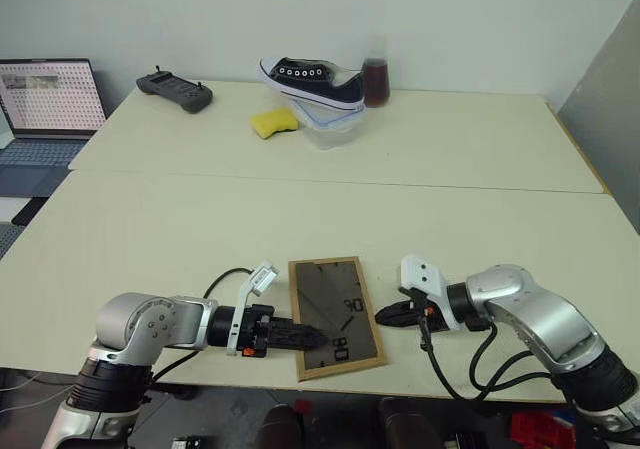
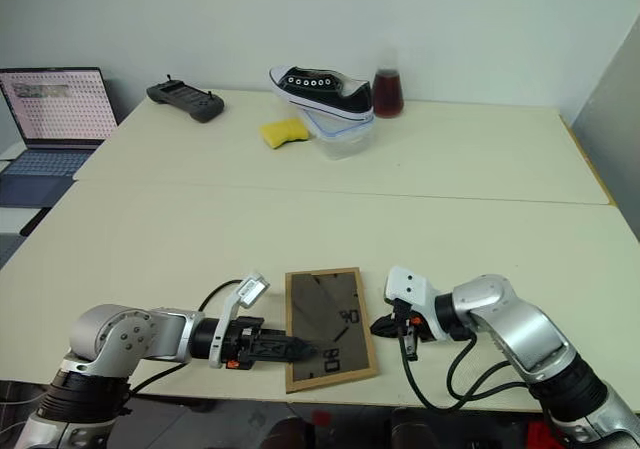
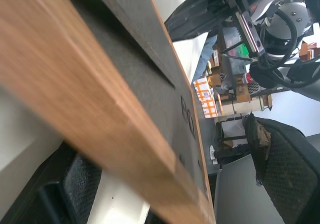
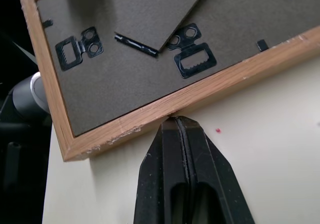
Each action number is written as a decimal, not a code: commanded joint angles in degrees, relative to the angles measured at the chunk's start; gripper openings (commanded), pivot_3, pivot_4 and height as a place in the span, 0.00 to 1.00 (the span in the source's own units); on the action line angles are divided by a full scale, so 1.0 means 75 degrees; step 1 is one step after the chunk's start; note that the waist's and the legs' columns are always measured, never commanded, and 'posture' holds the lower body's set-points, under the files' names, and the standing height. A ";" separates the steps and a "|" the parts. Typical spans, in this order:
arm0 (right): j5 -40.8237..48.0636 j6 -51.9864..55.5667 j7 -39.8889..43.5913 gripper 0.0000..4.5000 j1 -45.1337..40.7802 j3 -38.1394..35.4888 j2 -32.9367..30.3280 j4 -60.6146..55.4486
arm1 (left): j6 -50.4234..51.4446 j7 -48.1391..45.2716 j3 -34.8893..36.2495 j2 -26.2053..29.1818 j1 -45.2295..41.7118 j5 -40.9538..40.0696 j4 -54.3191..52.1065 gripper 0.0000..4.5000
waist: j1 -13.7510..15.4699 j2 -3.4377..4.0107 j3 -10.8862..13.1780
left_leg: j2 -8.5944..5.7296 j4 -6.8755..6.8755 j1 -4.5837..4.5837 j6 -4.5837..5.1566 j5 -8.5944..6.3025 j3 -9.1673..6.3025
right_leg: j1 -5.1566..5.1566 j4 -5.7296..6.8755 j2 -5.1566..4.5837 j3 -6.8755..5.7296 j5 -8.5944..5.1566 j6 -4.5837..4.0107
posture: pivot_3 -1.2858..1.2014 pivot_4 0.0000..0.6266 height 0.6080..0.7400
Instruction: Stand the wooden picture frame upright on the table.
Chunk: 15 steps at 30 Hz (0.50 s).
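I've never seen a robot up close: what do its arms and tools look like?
Both arms are rounded silver-grey shells with black joints and loose black cables. Each wrist bears a white bracket. The left tool and right tool each have two black fingers.

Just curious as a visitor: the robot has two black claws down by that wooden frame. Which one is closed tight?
The right end effector, fingers pressed together, tip at the wooden picture frame's edge. The left end effector is open, one finger over the frame's back.

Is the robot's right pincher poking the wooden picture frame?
Touching. In the right wrist view the shut right gripper has its tip pressed against the wooden picture frame's edge, with no gap between them.
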 commanded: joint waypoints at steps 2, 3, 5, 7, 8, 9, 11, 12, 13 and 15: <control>-0.0127 -0.0200 -0.0293 0.00 -0.0371 -0.0048 0.0277 0.0234 | 0.0002 0.0114 -0.0039 0.0006 0.0116 -0.0097 -0.0222 0.99 | -0.0001 0.0000 0.0000 | 0.0000 0.0000 -0.0001 0.0000 0.0000 0.0001 | 0.0000 -0.0001 -0.0001 0.0001 0.0000 0.0000 | 0.52 0.24 1.00; -0.0181 -0.0264 -0.0330 0.00 -0.0393 -0.0060 0.0274 0.0329 | 0.0018 0.0138 -0.0020 0.0011 0.0114 -0.0115 -0.0219 0.99 | 0.0000 0.0000 0.0000 | 0.0000 0.0000 -0.0002 0.0000 0.0000 0.0001 | 0.0000 -0.0002 -0.0001 0.0000 0.0000 0.0000 | 0.52 0.24 1.00; -0.0252 -0.0359 -0.0363 0.00 -0.0404 -0.0077 0.0243 0.0464 | 0.0041 0.0206 0.0018 -0.0002 0.0107 -0.0148 -0.0215 0.99 | 0.0001 0.0000 0.0000 | 0.0000 0.0000 -0.0002 0.0000 0.0000 0.0001 | 0.0000 -0.0003 -0.0001 -0.0001 0.0000 0.0000 | 0.52 0.24 1.00; -0.0273 -0.0395 -0.0395 0.00 -0.0407 -0.0099 0.0247 0.0529 | 0.0121 0.0246 0.0131 -0.0056 0.0099 -0.0274 -0.0194 0.91 | 0.0001 0.0000 0.0000 | 0.0000 -0.0001 -0.0002 0.0000 0.0000 0.0001 | 0.0000 -0.0003 -0.0001 0.0000 0.0000 0.0000 | 0.52 0.24 1.00; -0.0266 -0.0398 -0.0416 0.00 -0.0405 -0.0118 0.0254 0.0545 | 0.0107 0.0224 0.0163 -0.0044 0.0118 -0.0323 -0.0225 0.90 | -0.0001 0.0000 0.0000 | 0.0000 -0.0001 -0.0001 0.0000 0.0000 0.0001 | 0.0000 -0.0003 -0.0001 -0.0001 0.0000 0.0000 | 0.52 0.24 1.00; -0.0258 -0.0402 -0.0429 0.00 -0.0417 -0.0125 0.0256 0.0565 | 0.0103 0.0212 0.0178 -0.0023 0.0123 -0.0355 -0.0236 0.86 | -0.0001 0.0000 0.0000 | 0.0000 -0.0001 -0.0002 0.0000 0.0000 0.0002 | -0.0001 -0.0003 -0.0001 0.0000 0.0000 0.0000 | 0.52 0.24 1.00; -0.0245 -0.0418 -0.0438 0.00 -0.0411 -0.0145 0.0231 0.0583 | 0.0099 0.0212 0.0193 0.0008 0.0128 -0.0383 -0.0240 0.76 | -0.0001 0.0000 0.0000 | 0.0001 -0.0002 -0.0002 0.0000 0.0000 0.0001 | -0.0002 -0.0003 0.0000 0.0001 0.0000 0.0000 | 0.52 0.24 1.00; -0.0254 -0.0443 -0.0438 0.00 -0.0394 -0.0157 0.0200 0.0591 | 0.0101 0.0210 0.0208 0.0019 0.0128 -0.0392 -0.0233 0.72 | -0.0001 0.0000 0.0000 | 0.0001 -0.0002 -0.0002 0.0000 0.0000 0.0001 | -0.0002 -0.0003 0.0000 0.0000 0.0000 0.0000 | 0.52 0.24 1.00; -0.0274 -0.0470 -0.0443 0.00 -0.0393 -0.0161 0.0180 0.0618 | 0.0090 0.0197 0.0221 0.0033 0.0114 -0.0390 -0.0208 0.67 | -0.0001 0.0000 0.0000 | 0.0002 -0.0002 -0.0002 0.0000 0.0000 0.0001 | -0.0002 -0.0003 0.0000 -0.0001 0.0000 0.0000 | 0.52 0.24 1.00; -0.0382 -0.0628 -0.0435 0.00 -0.0423 -0.0171 0.0084 0.0764 | 0.0120 0.0202 0.0329 0.0028 -0.0007 -0.0424 -0.0078 0.59 | -0.0001 0.0000 0.0000 | 0.0001 -0.0002 -0.0002 0.0000 0.0000 0.0000 | -0.0003 -0.0002 0.0000 0.0000 0.0000 0.0000 | 0.52 0.24 1.00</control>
